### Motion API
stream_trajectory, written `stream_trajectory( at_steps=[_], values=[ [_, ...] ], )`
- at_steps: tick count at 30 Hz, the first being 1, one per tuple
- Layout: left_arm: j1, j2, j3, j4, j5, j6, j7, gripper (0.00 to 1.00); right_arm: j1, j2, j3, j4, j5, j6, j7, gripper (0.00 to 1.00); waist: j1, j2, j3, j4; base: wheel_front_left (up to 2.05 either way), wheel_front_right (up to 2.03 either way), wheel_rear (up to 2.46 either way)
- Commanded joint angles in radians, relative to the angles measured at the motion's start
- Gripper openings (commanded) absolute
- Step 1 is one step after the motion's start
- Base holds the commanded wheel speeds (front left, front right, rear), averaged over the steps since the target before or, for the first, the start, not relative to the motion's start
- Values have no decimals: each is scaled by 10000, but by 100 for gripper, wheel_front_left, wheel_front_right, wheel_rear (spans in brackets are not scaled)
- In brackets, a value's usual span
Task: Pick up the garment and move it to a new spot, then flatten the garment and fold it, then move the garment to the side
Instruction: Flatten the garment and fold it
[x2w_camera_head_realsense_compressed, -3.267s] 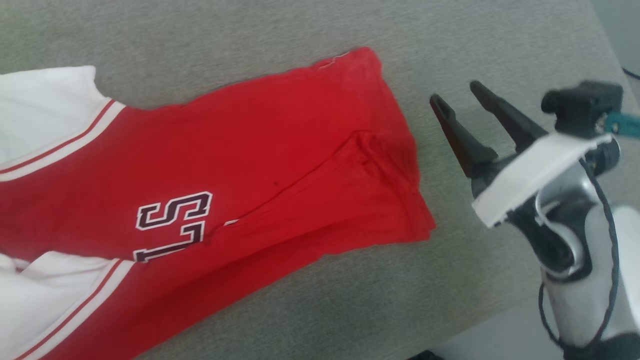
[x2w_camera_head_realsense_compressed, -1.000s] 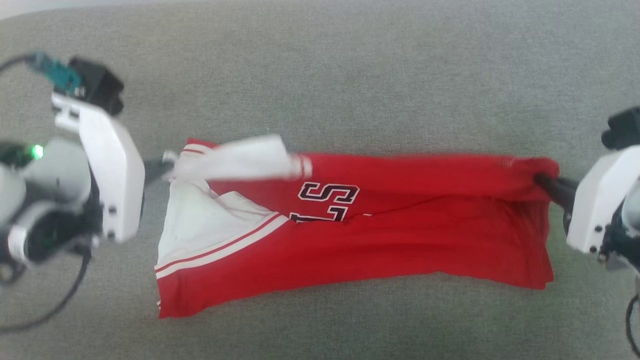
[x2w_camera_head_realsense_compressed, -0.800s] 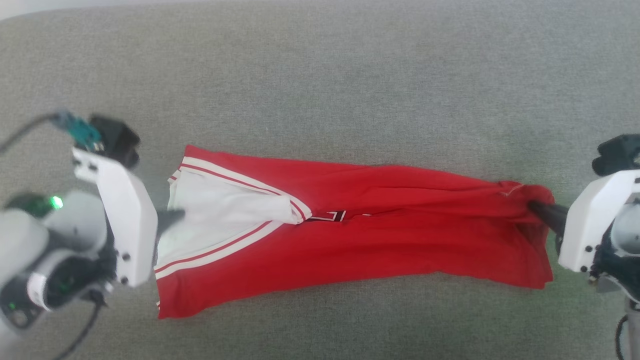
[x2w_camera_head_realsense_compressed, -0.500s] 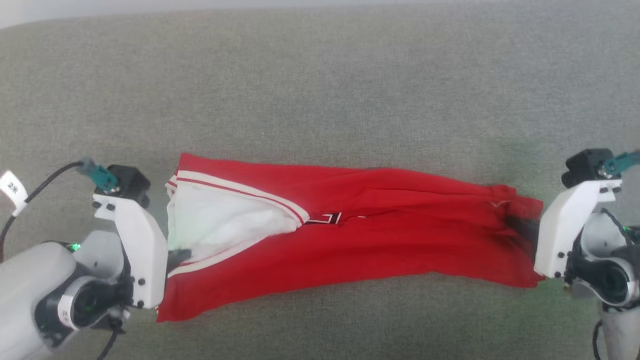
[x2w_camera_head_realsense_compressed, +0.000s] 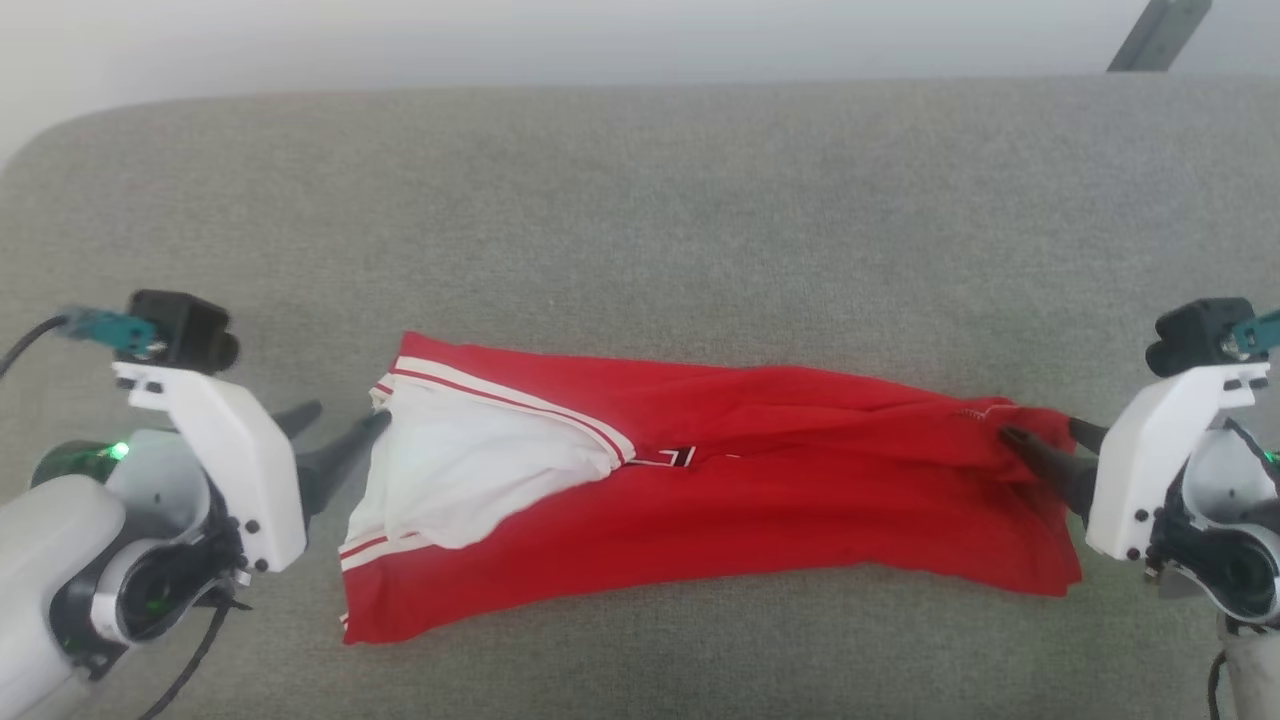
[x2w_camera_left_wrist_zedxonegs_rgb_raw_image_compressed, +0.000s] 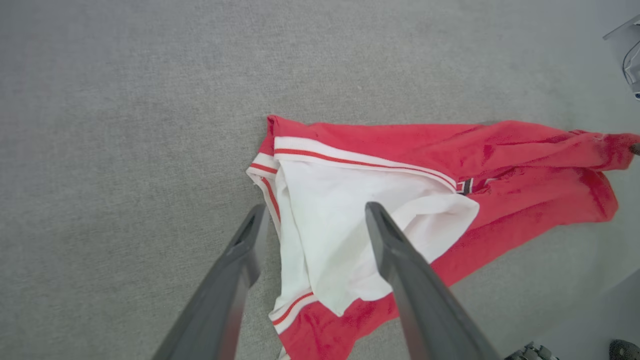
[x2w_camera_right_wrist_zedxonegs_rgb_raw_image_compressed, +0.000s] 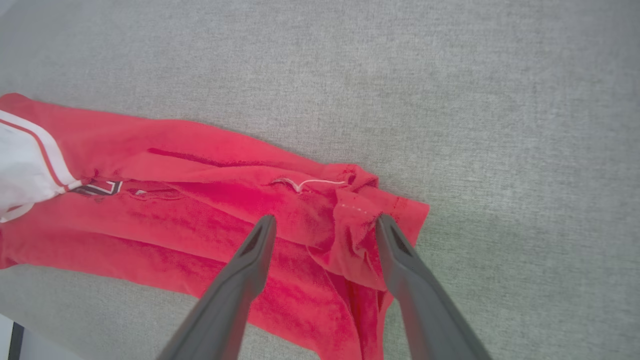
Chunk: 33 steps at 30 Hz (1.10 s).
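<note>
A: What's hidden or unreadable?

B: Biggest first. The grey padded surface (x2w_camera_head_realsense_compressed: 640, 200) is cut off at both sides and along the near edge in the head view. Only its far edge and one rounded corner show. The garment (x2w_camera_head_realsense_compressed: 780, 500) lies on it as a long red band running from one set of jaws to the other. It's doubled over, so the lower layers are hidden. A white sleeve (x2w_camera_head_realsense_compressed: 470, 480) lies across the chest and covers nearly all of the lettering (x2w_camera_head_realsense_compressed: 672, 458). Only a sliver of dark, white-outlined strokes shows, not legible. The hem end is bunched and the folds hide the corner. A loose white thread (x2w_camera_right_wrist_zedxonegs_rgb_raw_image_compressed: 305, 184) sits just ahead of the right jaws' tips.

A: Arms?

B: Left gripper (x2w_camera_head_realsense_compressed: 345, 412): jaws spread wide, nothing clamped. The sleeve end sits just ahead of and between the tips. In the left wrist view the striped trim (x2w_camera_left_wrist_zedxonegs_rgb_raw_image_compressed: 265, 172) is next to one tip. Can't tell if it touches. The forearm comes in low from the outer side, fingers pointing along the band, and the arm body is cut off by the frame.

Right gripper (x2w_camera_head_realsense_compressed: 1040, 430): jaws also spread, straddling the bunched hem corner. Fabric lies between the fingers but isn't pinched. One finger is beside a fold, contact unclear. It points inward at the band, and the wrist is partly out of frame.
</note>
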Motion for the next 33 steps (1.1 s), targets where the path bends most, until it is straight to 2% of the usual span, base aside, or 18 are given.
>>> stream_trajectory(
  at_steps=[1,10,11,14,18,22,26,33],
  values=[
    [246,30,96,-21,134,-103,-426,100,167,-55,-46,-63,-8,3,-86,100,0,0,-170,78,0,0,0],
    [1332,237,679,220,1045,-203,-3806,100,679,-61,-921,-213,-289,1,93,100,0,0,-413,323,0,0,0],
    [1646,243,831,313,1145,-230,-4568,100,751,-5,-1206,-166,-287,1,219,100,0,0,-404,403,0,0,0],
    [2119,180,1216,571,1218,-137,-5207,100,865,63,-1604,7,-323,1,486,100,0,0,-372,550,0,0,0],
    [2671,-40,1814,867,1380,-126,-5382,100,903,173,-1915,156,-414,3,764,100,0,0,-322,710,0,0,0],
    [3564,-739,3434,1199,2175,-305,-5394,100,895,368,-2140,423,-408,3,1099,100,0,0,-211,950,0,0,0],
    [4638,-1723,5184,1407,3205,-624,-5398,100,613,554,-2109,826,-481,1,1209,100,0,0,-70,1120,0,0,0],
    [6016,-3337,7489,1823,5137,-1624,-5399,100,38,463,-1586,1972,-366,1,1215,100,0,0,97,1310,0,0,0]
  ],
)
